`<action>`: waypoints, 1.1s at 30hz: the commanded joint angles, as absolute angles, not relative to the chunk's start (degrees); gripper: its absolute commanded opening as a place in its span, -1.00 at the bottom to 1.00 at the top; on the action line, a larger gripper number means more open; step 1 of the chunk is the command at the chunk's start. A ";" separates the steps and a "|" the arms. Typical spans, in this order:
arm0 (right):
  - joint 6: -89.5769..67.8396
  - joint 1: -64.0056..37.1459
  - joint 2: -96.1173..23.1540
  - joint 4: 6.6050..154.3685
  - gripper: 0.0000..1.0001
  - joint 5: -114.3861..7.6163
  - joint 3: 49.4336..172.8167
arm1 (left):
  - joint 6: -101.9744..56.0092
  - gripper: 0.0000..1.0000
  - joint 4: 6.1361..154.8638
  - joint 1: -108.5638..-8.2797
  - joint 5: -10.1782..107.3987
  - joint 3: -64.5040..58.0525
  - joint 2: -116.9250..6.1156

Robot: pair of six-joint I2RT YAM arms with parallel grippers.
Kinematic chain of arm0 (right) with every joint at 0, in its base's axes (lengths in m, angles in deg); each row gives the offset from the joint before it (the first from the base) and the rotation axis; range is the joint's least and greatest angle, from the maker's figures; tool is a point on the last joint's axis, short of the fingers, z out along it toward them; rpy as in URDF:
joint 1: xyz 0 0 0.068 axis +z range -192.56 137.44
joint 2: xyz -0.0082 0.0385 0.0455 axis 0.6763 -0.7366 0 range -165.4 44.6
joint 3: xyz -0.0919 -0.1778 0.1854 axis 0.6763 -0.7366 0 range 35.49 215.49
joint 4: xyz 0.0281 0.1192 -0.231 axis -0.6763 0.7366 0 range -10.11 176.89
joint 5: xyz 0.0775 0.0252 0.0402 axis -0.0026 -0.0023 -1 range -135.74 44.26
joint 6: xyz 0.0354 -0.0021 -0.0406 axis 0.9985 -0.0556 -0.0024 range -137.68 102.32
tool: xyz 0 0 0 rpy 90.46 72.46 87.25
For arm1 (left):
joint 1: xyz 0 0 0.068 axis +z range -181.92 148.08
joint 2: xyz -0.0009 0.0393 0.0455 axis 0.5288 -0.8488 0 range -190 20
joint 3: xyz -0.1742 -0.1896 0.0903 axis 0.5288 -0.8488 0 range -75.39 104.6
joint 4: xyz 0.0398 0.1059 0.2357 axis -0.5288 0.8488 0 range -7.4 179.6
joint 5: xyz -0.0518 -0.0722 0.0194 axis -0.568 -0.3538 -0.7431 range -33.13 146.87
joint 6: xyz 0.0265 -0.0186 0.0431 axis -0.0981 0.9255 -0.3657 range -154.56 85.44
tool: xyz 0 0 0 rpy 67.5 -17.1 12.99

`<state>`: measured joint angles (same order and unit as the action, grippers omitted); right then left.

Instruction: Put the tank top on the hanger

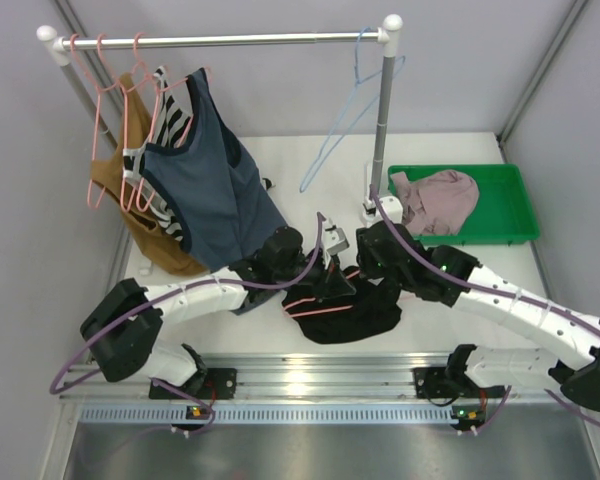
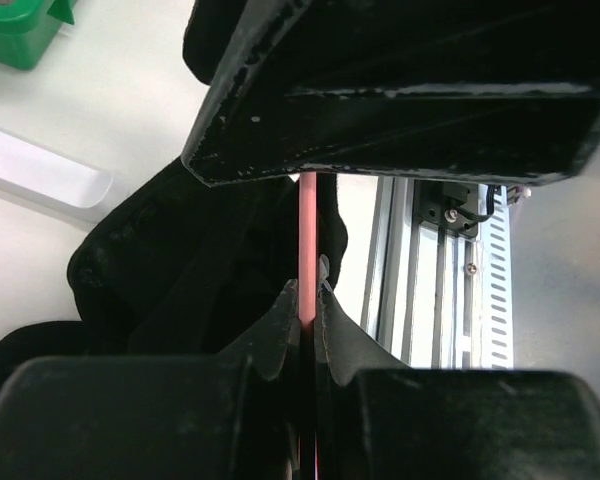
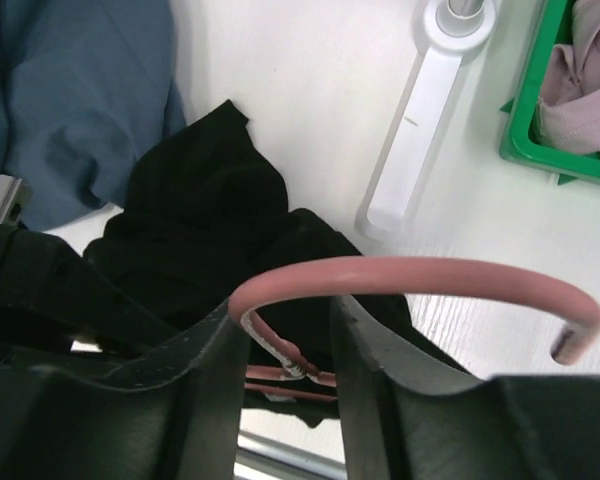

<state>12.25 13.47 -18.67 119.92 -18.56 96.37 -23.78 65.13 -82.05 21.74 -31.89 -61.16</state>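
The black tank top (image 1: 358, 315) lies crumpled on the white table in front of the arms. A salmon-pink wire hanger (image 1: 316, 305) lies in and over it. My left gripper (image 1: 325, 270) is shut on a straight length of the hanger wire (image 2: 307, 240), with black fabric (image 2: 170, 260) just to its left. My right gripper (image 1: 367, 262) is open. The hanger's hook (image 3: 420, 275) lies across its fingertips (image 3: 230, 320), and the twisted neck sits between the jaws (image 3: 288, 345), above the tank top (image 3: 200, 210).
A clothes rail (image 1: 220, 40) at the back carries several pink hangers (image 1: 100, 110), a slate-blue tank top (image 1: 205, 180), a striped top, a brown garment (image 1: 155, 240) and a light-blue hanger (image 1: 345, 110). A green tray (image 1: 515, 225) holds a mauve garment (image 1: 440, 195). The rack's foot (image 3: 420, 120) is near the right gripper.
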 commanded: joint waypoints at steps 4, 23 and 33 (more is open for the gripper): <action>12.29 14.04 -18.07 115.84 -0.51 -14.90 94.38 | -24.81 -1.00 62.56 -82.72 20.92 -29.16 -61.91; 12.20 15.54 -15.96 114.34 -1.00 -9.53 88.40 | -14.62 -0.09 71.25 -82.90 47.17 -28.73 -56.38; 12.29 15.63 -14.99 116.36 -1.00 -7.69 88.40 | -3.98 -0.04 88.75 -82.72 72.16 -29.60 -44.79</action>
<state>12.75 14.83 -16.17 115.18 -9.69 88.35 -8.52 82.59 -82.90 61.34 -30.69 -48.75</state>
